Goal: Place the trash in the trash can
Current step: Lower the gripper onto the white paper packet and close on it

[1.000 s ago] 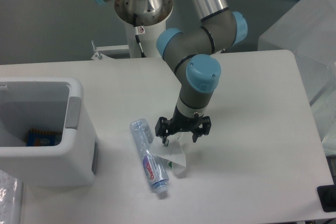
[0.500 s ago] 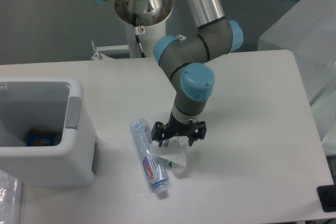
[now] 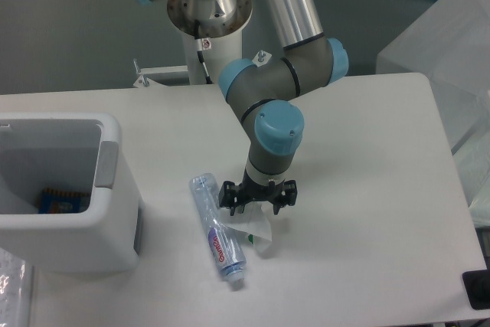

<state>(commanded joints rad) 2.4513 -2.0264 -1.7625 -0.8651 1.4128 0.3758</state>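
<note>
Trash was what I had under the gripper (image 3: 257, 206): its fingers stood spread apart just above the crumpled white wrapper (image 3: 250, 227), gripping nothing that I could see, though I couldn't tell whether the tips touched it. The wrapper lay on the table (image 3: 367, 189) with its green bit at the lower edge, and the clear bottle (image 3: 215, 228) lay touching its left side, its red-and-blue label toward the near end. Further left, well apart from both, sat the white trash can (image 3: 115, 212), holding what looked like a small dark packet. I judged the job barely begun: both pieces were still on the table, each needing a grasp, a carry left and a drop
</note>
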